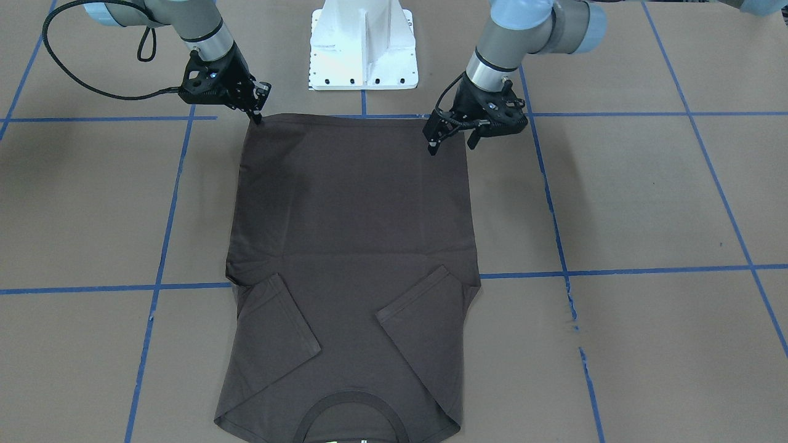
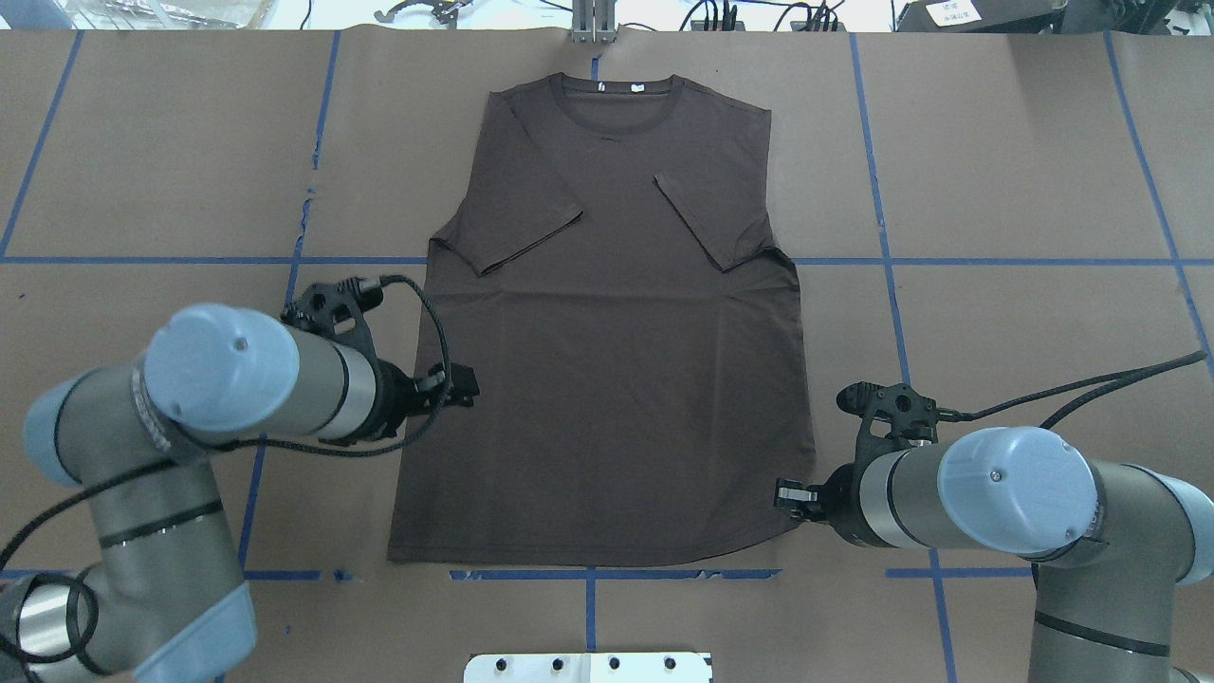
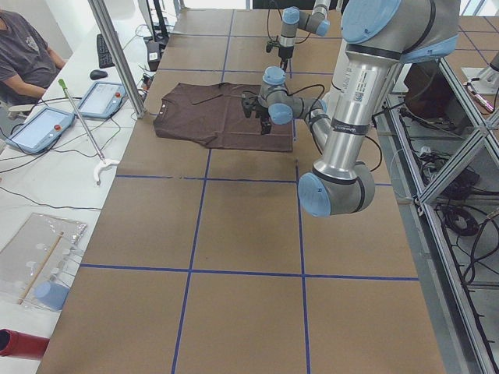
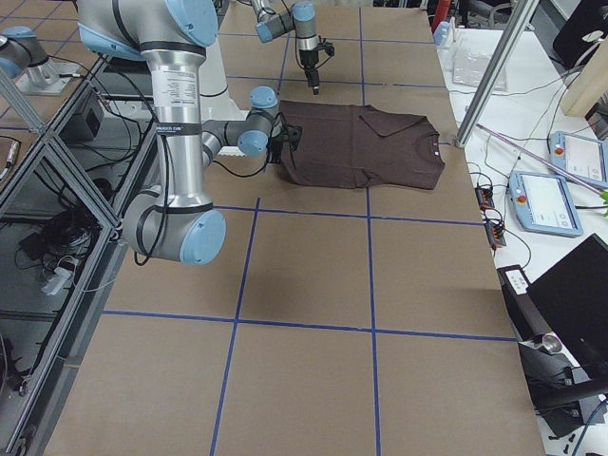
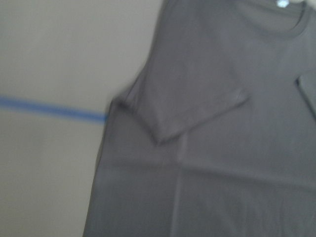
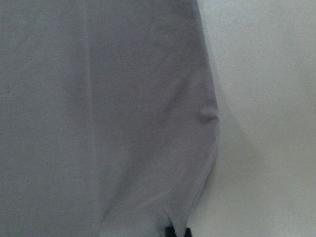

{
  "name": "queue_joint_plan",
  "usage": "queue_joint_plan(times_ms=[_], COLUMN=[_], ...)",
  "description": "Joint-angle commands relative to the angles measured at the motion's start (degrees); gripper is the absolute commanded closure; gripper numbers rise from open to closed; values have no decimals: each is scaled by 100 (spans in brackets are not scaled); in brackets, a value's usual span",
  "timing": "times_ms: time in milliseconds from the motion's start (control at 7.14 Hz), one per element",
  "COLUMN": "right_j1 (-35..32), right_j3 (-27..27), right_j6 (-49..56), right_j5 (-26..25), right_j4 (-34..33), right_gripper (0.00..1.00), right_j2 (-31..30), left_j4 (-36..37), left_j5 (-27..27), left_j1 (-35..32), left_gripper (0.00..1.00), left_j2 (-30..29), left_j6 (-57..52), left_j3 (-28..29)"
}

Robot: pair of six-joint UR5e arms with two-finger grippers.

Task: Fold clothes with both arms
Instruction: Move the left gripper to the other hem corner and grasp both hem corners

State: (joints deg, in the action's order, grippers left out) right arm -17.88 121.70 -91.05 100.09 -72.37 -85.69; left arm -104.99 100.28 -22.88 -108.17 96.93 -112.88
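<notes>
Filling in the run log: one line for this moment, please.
T-shirt flat, sleeves folded in | right pincer shut on hem corner | left pincer open by side edge

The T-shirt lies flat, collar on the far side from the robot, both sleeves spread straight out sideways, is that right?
No. Both sleeves are folded inward onto the T-shirt, as the overhead exterior view shows. It does lie flat, collar away from the robot.
</notes>
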Motion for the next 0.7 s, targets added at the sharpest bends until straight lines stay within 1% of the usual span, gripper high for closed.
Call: queue_joint_plan(times_ms=[0, 140, 560], right_j1=[-23, -75, -154], right_j3=[-6, 3, -15], right_j6=[0, 0, 9], right_j5=[-16, -8, -8], right_j4=[21, 30, 30], right_gripper=[100, 100, 100], right_j2=[17, 17, 26], left_j4=[433, 662, 717], left_j5=[-580, -685, -694], left_j1=[862, 968, 978], left_gripper=[3, 3, 6], left_j2=[200, 208, 392], left_j6=[1026, 1160, 1170], left_j3=[-76, -76, -76])
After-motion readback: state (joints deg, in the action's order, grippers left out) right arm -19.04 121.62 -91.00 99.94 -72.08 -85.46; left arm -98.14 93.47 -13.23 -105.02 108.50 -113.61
